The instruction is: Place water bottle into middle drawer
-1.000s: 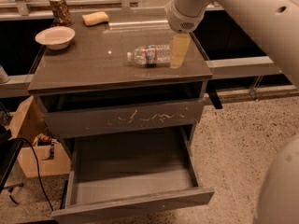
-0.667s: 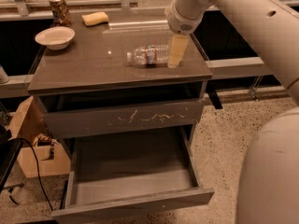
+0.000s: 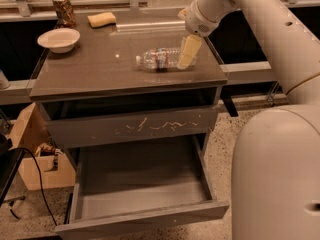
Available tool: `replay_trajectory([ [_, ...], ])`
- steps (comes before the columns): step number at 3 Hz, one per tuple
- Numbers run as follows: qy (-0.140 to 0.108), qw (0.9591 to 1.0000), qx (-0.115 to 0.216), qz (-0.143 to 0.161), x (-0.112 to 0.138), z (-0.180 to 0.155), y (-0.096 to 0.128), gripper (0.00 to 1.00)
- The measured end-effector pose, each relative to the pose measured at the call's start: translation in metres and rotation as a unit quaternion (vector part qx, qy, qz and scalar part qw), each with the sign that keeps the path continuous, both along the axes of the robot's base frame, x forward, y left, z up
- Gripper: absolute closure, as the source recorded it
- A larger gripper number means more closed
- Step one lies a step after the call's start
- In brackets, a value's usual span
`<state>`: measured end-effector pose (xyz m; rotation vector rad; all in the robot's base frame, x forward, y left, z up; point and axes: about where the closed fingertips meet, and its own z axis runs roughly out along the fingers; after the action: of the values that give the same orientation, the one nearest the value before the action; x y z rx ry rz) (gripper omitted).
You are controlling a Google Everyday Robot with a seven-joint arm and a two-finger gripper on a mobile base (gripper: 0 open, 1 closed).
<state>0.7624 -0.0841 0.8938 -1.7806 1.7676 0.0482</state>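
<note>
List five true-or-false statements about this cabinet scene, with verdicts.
1. The small clear plastic water bottle lies on its side on the grey cabinet top. True.
2. The wide grey middle drawer is closed. True.
3. The end effector is at the bottle's base end, away from the cap. True.
4. The round white bowl sits in the drawer. False: it stands on the cabinet top.
5. The patterned metal can stands upright. True.
</note>
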Motion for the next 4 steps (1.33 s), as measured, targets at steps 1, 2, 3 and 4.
replay_trajectory([
  [1, 0.024, 0.9978, 0.061, 0.012, 0.0016, 0.0000, 0.0030, 0.00],
  [2, 0.044, 0.9943, 0.093, 0.027, -0.0014, -0.0002, 0.0062, 0.00],
  [3, 0.042, 0.9943, 0.094, 0.028, 0.0004, 0.0001, 0.0081, 0.00],
  [4, 0.049, 0.9949, 0.084, 0.026, -0.0027, -0.0045, 0.0064, 0.00],
])
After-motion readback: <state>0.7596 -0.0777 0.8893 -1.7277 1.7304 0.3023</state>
